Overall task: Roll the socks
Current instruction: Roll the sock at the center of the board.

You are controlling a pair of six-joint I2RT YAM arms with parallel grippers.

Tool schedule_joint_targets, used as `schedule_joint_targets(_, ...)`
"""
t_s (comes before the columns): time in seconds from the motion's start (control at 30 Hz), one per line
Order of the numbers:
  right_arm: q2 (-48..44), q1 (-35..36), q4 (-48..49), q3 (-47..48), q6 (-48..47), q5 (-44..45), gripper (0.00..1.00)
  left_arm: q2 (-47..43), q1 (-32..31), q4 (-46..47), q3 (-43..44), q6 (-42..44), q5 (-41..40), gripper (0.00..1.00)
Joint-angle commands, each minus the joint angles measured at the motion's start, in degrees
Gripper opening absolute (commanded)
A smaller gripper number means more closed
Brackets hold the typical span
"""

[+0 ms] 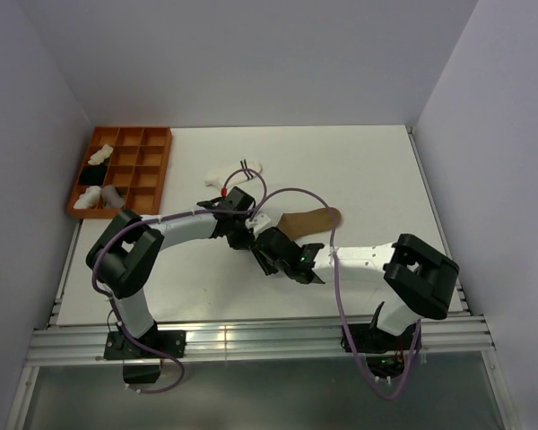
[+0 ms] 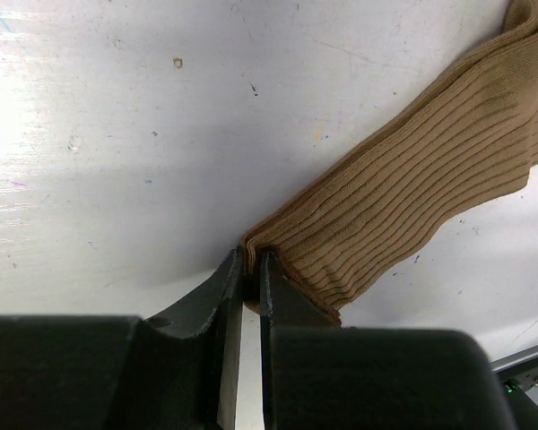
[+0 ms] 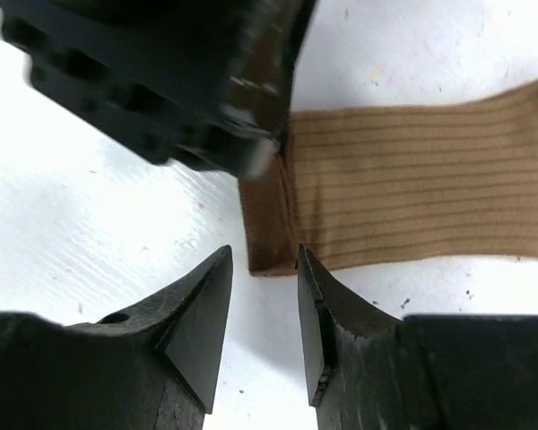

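A tan-brown ribbed sock (image 1: 307,219) lies flat at mid-table, its toe (image 1: 334,213) pointing right. My left gripper (image 2: 249,265) is shut on the folded cuff edge of this sock (image 2: 412,193), pinching the fabric between its fingertips. In the right wrist view my right gripper (image 3: 264,262) stands open just short of the cuff end of the sock (image 3: 412,184), nothing between its fingers; the left gripper's black body (image 3: 161,81) looms above. From above, both grippers (image 1: 247,238) (image 1: 267,258) meet at the sock's left end. A short white sock (image 1: 237,170) lies farther back.
An orange compartment tray (image 1: 152,184) stands at the back left, holding white bundles (image 1: 91,197), a black bundle (image 1: 97,176) and a grey one. Purple cables loop over both arms. Grey walls close in the table on the left and right.
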Motion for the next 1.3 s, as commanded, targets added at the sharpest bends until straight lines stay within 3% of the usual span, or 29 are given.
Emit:
schedule_joint_targets(0.0, 0.3, 1.4, 0.5, 2.8, -1.9, 3.7, 0.43, 1.6, -0.1, -3.3, 0.6, 2.1, -3.1, 0.08)
schedule_joint_targets(0.33, 5.2, 3.3, -0.6, 5.2, -3.4, 5.9, 0.42, 1.6, -0.1, -3.1, 0.2, 2.2, -3.1, 0.08)
schedule_joint_targets(0.47, 6.3, 3.9, -0.7, 4.7, -3.2, 6.1, 0.33, 1.8, -0.1, -3.2, 0.5, 2.3, -3.1, 0.08)
schedule_joint_targets(0.9, 12.2, 5.1, -5.7, 6.8, -2.8, 10.9, 0.3, 1.6, 0.0, -3.1, 0.9, 2.5, -1.5, 0.11)
schedule_joint_targets(0.97, 13.0, 5.3, -6.7, 7.1, -2.8, 11.4, 0.25, 1.3, 0.1, -3.0, 0.9, 2.4, -1.2, 0.12)
schedule_joint_targets(1.0, 13.3, 5.3, -7.1, 7.5, -2.6, 11.4, 0.11, 1.3, 0.1, -3.0, 0.9, 2.3, -1.2, 0.14)
schedule_joint_targets(1.07, 13.5, 5.2, -7.7, 7.6, -2.1, 10.8, 0.0, 0.6, 0.7, -2.7, 0.5, 2.1, -1.3, 0.17)
schedule_joint_targets(1.27, 6.6, 1.7, -3.6, 4.4, 1.7, -0.2, 0.0, -4.6, 3.8, -0.5, -3.1, -0.1, -2.3, 0.36)
